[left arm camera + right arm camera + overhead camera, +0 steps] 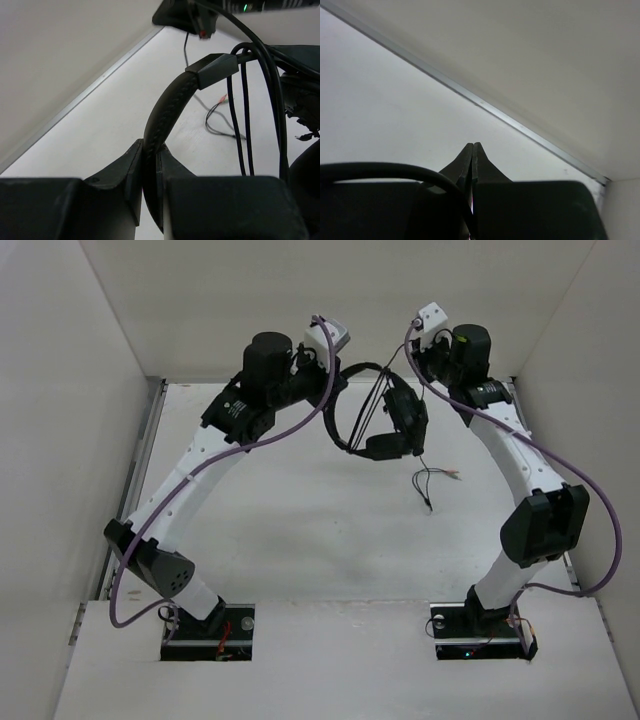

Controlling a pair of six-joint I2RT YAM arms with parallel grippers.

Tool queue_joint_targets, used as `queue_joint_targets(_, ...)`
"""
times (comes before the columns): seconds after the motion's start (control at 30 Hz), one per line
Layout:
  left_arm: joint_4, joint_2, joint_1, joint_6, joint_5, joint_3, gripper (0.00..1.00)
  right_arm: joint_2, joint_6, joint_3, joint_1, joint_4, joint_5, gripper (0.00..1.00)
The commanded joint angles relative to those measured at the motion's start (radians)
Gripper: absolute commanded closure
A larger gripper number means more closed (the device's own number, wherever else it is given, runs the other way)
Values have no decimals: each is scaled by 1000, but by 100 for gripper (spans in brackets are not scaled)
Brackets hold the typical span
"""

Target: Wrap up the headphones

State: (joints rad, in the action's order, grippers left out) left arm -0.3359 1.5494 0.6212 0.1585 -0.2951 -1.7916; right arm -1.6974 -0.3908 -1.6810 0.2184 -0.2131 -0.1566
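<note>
The black headphones hang in the air at the back middle, earcups low and to the right. My left gripper is shut on the stitched headband, which rises from between its fingers. My right gripper is just right of the headphones, above the earcups. In the right wrist view its jaws are pressed together, and the thin black cable curves in and runs down between them near their base. Cable strands hang across the headband. The cable's loose end with light-tipped plugs trails to the table.
White walls close in the table at the back and on both sides, with a metal strip along the back edge. Purple arm cables loop beside both arms.
</note>
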Motion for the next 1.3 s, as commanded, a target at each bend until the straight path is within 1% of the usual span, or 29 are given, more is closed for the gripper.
queue_joint_targets(0.0, 75, -9, 1, -106, -78, -138, 99, 7, 205, -14, -21, 24, -187, 95)
queue_joint_targets(0.1, 69, 21, 1, -160, -96, -230, 99, 1, 341, 16, -27, 44, -314, 94)
queue_joint_targets(0.13, 69, 34, 1, -178, -99, -262, 99, -1, 398, 39, -27, 70, -369, 94)
queue_joint_targets(0.27, 69, 90, -8, -263, -127, -400, 99, -1, 614, 131, -23, 213, -506, 89)
queue_joint_targets(0.43, 78, 144, -25, -310, -133, -521, 98, -4, 933, 256, 14, 464, -671, 87)
queue_joint_targets(0.53, 78, 172, -34, -321, -127, -581, 98, -5, 1108, 348, 55, 651, -724, 86)
queue_joint_targets(0.67, 90, 207, -60, -333, -108, -649, 98, -4, 1268, 446, 126, 851, -748, 81)
queue_joint_targets(0.83, 115, 241, -103, -350, -72, -716, 98, 8, 1343, 535, 202, 952, -761, 77)
queue_joint_targets(1.0, 143, 268, -159, -330, -3, -761, 98, 30, 1343, 599, 250, 968, -764, 73)
queue_joint_targets(1.2, 192, 288, -231, -277, 151, -759, 98, 62, 1291, 642, 278, 934, -768, 71)
queue_joint_targets(1.27, 213, 296, -243, -252, 232, -752, 98, 73, 1249, 652, 295, 896, -768, 71)
